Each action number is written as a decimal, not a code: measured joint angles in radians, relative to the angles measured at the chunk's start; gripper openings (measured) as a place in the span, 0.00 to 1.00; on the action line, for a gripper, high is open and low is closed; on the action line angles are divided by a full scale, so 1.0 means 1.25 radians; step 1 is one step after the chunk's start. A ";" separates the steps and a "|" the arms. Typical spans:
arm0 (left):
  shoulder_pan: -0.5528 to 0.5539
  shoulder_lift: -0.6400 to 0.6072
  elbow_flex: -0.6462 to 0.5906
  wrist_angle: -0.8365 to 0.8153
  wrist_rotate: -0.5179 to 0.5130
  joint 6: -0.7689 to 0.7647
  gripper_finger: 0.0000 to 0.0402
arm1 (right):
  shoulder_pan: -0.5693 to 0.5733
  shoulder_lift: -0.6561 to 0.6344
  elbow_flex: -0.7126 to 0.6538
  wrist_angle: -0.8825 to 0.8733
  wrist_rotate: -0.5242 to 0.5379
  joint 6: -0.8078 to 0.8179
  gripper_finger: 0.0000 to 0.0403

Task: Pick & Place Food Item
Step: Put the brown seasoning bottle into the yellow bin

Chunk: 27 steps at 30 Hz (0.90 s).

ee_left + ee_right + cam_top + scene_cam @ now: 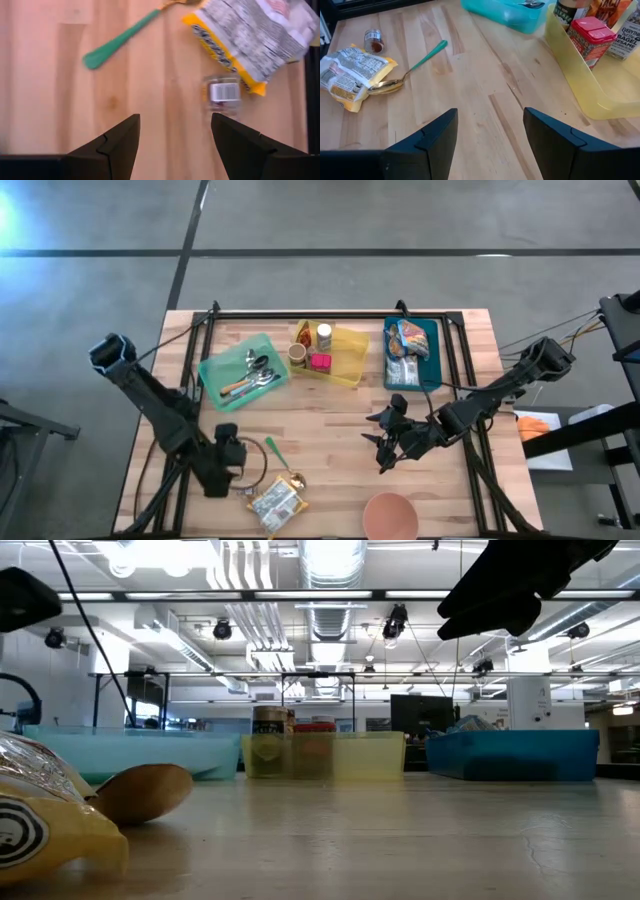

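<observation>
Altogether three bins [243, 367], one bowl [389, 515], several snack bags [276, 504]

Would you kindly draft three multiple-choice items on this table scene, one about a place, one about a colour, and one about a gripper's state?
1. Where does the snack packet by the spoon lie?
A. In the blue bin
B. On the bare table near the left gripper
C. Inside the pink bowl

2. What colour is the handle of the spoon beside the packet?
A. Green
B. Red
C. Black

3. How does the right gripper stand?
A. Shut on a jar
B. Shut on the spoon
C. Open, holding nothing

Answers:
1 B, the high view shows the packet on the wood just beside the left gripper, outside every bin.
2 A, the right wrist view shows a green handle leading to a golden bowl.
3 C, the right wrist view shows its fingers spread apart above bare wood, with nothing between them.
</observation>
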<state>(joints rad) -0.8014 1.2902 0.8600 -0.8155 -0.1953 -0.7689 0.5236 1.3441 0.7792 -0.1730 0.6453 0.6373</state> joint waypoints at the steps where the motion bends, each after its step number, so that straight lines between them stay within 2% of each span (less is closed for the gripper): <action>1: -0.016 0.013 0.000 0.014 -0.003 -0.011 0.62 | 0.000 0.000 0.000 0.000 0.000 0.000 0.56; 6: -0.041 0.079 0.000 0.114 0.005 -0.081 0.62 | 0.000 0.000 0.000 0.000 0.000 0.000 0.56; 9: -0.040 0.120 0.003 0.171 0.033 -0.079 0.62 | 0.000 0.000 0.000 0.000 0.000 0.000 0.56; 13: -0.038 0.175 0.023 0.170 0.071 -0.060 0.62 | 0.000 0.000 0.000 0.000 0.000 0.000 0.56; 18: -0.038 0.224 0.059 0.171 0.079 0.027 0.62 | 0.000 0.000 0.000 -0.001 0.000 0.000 0.56; 27: -0.037 0.302 0.100 0.146 0.073 0.034 0.62 | 0.000 0.000 0.000 -0.001 0.000 0.000 0.56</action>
<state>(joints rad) -0.8482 1.6674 0.9854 -0.6328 -0.1040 -0.7264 0.5236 1.3441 0.7792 -0.1739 0.6456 0.6369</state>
